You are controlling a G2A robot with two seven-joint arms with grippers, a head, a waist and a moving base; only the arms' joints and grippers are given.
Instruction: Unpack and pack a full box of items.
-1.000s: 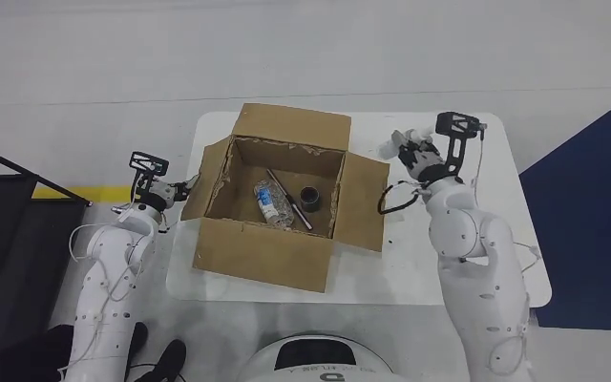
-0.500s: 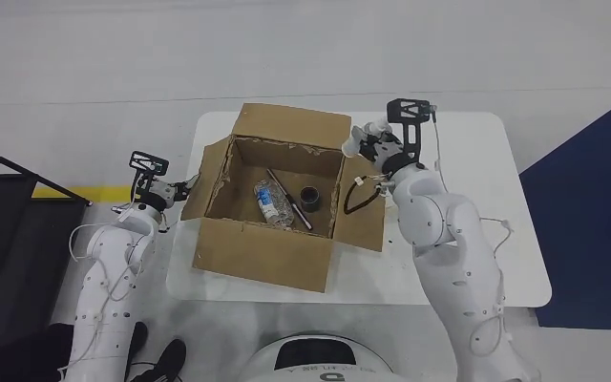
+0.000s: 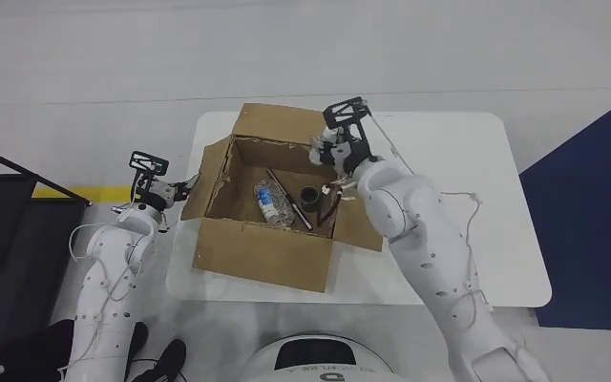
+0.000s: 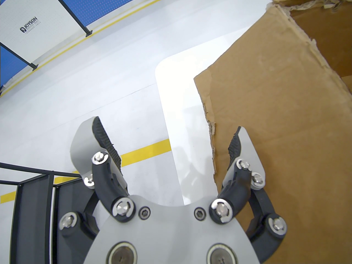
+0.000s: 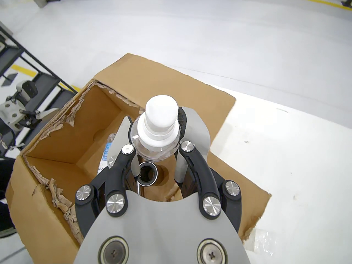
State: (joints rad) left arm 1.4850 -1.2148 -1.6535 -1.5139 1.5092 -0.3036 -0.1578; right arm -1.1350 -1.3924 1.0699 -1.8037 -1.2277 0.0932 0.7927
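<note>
- Here, the right gripper (image 5: 159,127) is clamped on a clear, round-shouldered bottle (image 5: 161,113) with a smooth white cap. Its ribbed black pads press on either side just below the cap.
- That held bottle hangs above the far right part of the open cardboard box (image 3: 263,253), over the inside rather than the table.
- The box is plain brown corrugated board, its four flaps folded outward and its top edges torn and ragged.
- On the box floor lie a crumpled clear water bottle (image 3: 271,202), a thin metal rod (image 3: 298,214) set slantwise, and a dark ring-shaped roll (image 3: 310,199) just beside the rod.
- The left gripper (image 4: 167,124) is spread wide with nothing between its fingers. It sits at the rough edge of the left flap (image 4: 275,111), one pad just in front of the flap.
- The box rests on a white table (image 3: 458,191) with rounded corners.
- A scrap of crinkled clear plastic (image 5: 261,241) lies on the table beside the right flap.
- Beyond, a black metal rack (image 4: 30,190) stands off the table's left side, on a pale floor with yellow lines.
</note>
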